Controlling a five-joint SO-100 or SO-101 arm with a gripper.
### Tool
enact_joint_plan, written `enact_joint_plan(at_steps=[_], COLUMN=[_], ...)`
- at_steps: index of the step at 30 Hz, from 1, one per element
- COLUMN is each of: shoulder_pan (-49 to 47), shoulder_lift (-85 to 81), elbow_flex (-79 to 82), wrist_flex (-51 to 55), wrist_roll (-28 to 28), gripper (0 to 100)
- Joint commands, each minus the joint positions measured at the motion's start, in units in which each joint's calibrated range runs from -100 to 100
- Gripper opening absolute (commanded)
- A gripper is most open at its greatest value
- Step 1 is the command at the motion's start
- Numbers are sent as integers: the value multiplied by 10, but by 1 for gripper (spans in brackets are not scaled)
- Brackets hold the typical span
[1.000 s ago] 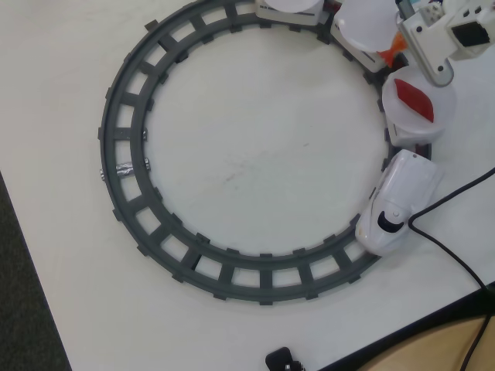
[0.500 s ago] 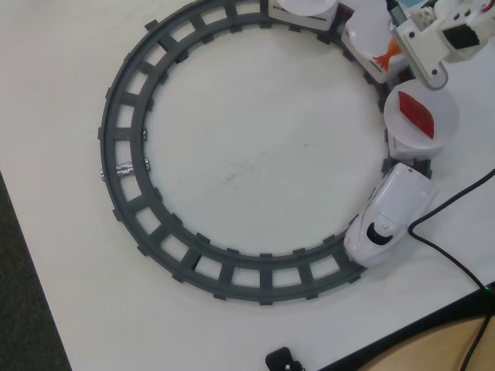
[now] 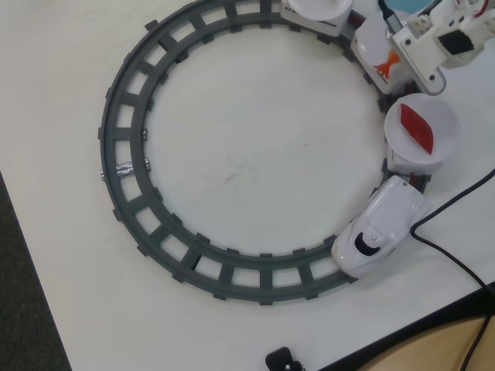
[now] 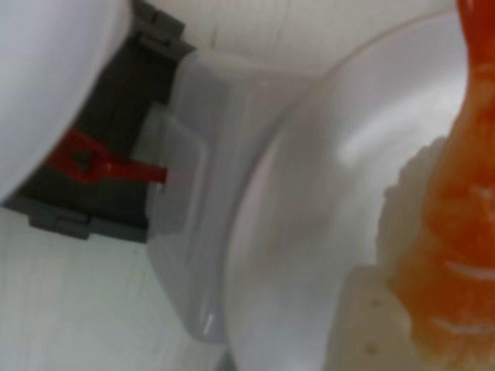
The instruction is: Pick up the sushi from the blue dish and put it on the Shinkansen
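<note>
The white Shinkansen (image 3: 379, 229) stands on the grey ring track (image 3: 124, 166) at the lower right, nose toward the bottom. The carriage behind it carries a white plate (image 3: 441, 116) with a red sushi (image 3: 418, 127). My gripper (image 3: 394, 56) is over the following carriage's white plate (image 3: 370, 37), shut on an orange shrimp sushi (image 3: 389, 65). In the wrist view the sushi (image 4: 464, 193) sits low over that plate (image 4: 309, 232), against one white finger (image 4: 363, 325). A sliver of the blue dish (image 3: 418, 5) shows at the top edge, mostly hidden by the arm.
A third white plate (image 3: 317, 8) rides on the track at the top edge. A black cable (image 3: 448, 209) runs across the table right of the train. A small black object (image 3: 282, 359) lies at the bottom. The table's edge runs down the left side.
</note>
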Motion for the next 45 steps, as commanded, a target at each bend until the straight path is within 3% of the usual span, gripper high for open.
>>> enact_joint_plan(at_steps=[1,11,27,38,45], shoulder_pan=[1,22,15,61,90], shoulder_lift=[-11,-14,-25,-259,-405], elbow_flex=[4,20,6,40,171], wrist_flex=[3,13,59,78,99], wrist_roll=[2,1,16,11,14], gripper=[2,4,24,25,26])
